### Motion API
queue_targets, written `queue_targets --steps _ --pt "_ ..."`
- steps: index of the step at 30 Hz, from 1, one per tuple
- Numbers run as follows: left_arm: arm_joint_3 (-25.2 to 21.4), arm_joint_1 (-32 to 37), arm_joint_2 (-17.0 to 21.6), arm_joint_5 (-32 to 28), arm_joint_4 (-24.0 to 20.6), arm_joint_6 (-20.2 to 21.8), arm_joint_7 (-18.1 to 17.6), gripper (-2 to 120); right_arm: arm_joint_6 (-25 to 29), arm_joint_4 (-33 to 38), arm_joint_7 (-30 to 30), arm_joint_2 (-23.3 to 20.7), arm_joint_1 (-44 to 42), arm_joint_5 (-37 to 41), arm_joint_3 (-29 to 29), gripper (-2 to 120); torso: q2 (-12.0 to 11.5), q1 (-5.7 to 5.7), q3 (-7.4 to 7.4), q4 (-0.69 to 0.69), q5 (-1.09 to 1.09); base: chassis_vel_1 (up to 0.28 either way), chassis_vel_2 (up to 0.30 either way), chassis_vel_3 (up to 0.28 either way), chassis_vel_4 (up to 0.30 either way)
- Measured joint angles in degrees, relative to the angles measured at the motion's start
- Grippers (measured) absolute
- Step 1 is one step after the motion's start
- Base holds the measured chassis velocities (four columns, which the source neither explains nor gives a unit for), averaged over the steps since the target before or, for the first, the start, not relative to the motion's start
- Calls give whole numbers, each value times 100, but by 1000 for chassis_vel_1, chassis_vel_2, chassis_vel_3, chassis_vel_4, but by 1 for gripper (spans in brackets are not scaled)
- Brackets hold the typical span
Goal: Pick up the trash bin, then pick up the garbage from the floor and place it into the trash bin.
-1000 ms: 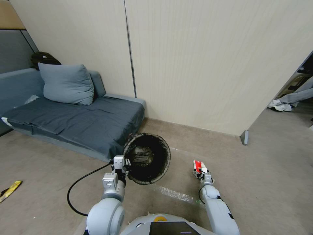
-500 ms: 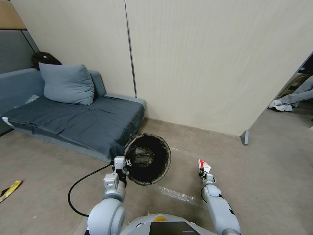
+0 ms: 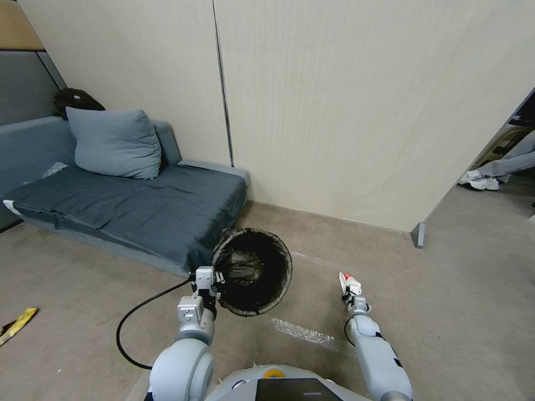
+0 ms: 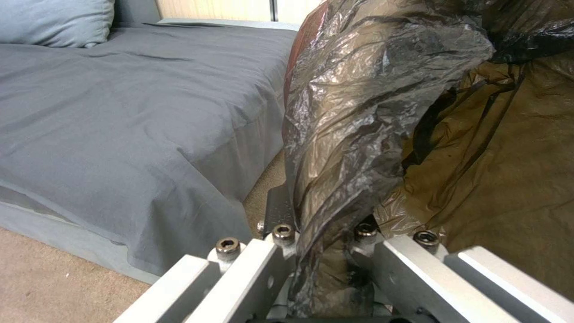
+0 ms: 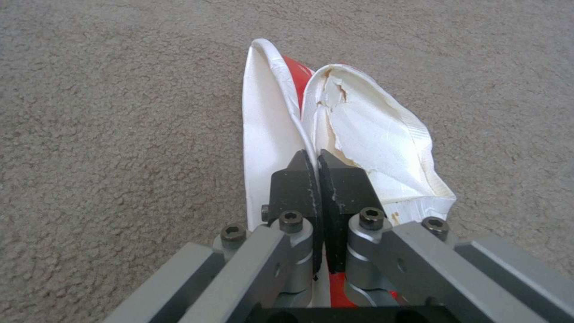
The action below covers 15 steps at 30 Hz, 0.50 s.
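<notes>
Arms [image 3: 184,362] pale grey, rounded joint housings. Black cable [image 3: 134,317] loops beside left arm. Left end effector [image 3: 207,281]: silver links, dark hex screws. Right end effector [image 5: 318,179]: black pads, same silver links, screws.

Floor [image 3: 457,289] = beige-brown short-pile carpet, running up to the light wall panels at the back. On it: grey sofa bed [image 3: 128,214] at left w/ a grey pillow [image 3: 114,142] on top, a yellow packet [image 3: 16,323] near the far-left edge, and a strip of clear plastic wrap [image 3: 298,331] lying flat close to the robot. The trash bin [image 3: 252,270] is just beside the sofa's front corner; can't tell if its base touches the carpet.
</notes>
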Motion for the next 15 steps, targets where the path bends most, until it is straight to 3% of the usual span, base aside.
queue_targets --steps 7,9,10,15 --pt "26 -7 -9 0 37 -22 -14 1 75 626 13 7 -231 67 -19 0 0 0 0 2 1 0 0 0 0" --pt "50 -16 -12 0 77 -40 -14 1 94 1559 17 43 -538 148 -69 0 0 0 0 3 -1 0 0 0 0" --pt "50 -16 -12 0 77 -40 -14 1 94 1559 17 43 -538 148 -69 0 0 0 0 3 -1 0 0 0 0" --pt "55 -21 -10 -1 117 -58 -14 1 242 3055 -20 82 -1105 339 -186 0 0 0 0 0 -2 0 0 0 0"
